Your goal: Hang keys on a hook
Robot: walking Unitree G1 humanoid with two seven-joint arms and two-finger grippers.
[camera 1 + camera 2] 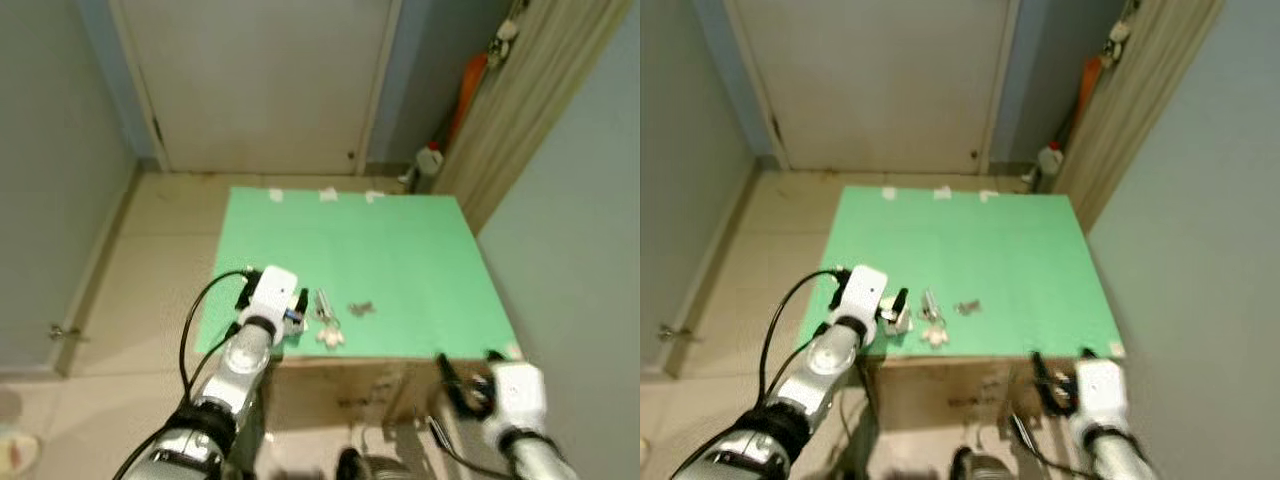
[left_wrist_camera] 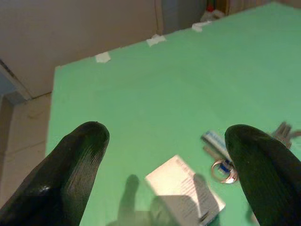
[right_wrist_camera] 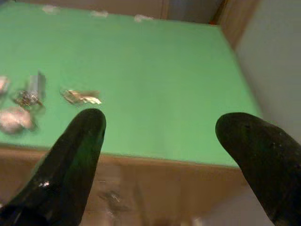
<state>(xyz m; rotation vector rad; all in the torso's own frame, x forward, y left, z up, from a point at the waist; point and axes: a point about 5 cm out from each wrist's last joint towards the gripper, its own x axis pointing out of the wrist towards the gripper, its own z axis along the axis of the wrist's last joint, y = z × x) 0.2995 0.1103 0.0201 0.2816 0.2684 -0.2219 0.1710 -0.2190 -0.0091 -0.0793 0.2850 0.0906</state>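
Observation:
A bunch of keys (image 1: 325,318) with a pale fob lies near the front edge of the green table top (image 1: 400,250). A smaller dark key piece (image 1: 362,308) lies just to its right. My left gripper (image 1: 273,300) hovers open over the front left part of the top. A white tag (image 2: 183,186) and the key ring (image 2: 221,170) lie between and beyond its fingers. My right gripper (image 1: 470,368) stands open, raised near the table's front right corner, apart from the keys (image 3: 81,96).
The table is a brown box (image 1: 340,390) with a green top. A white door (image 1: 260,80) stands behind it. At the right is a wooden panel (image 1: 520,110) with small things hanging near its top (image 1: 505,30). An orange item and a white bottle (image 1: 430,160) stand by it.

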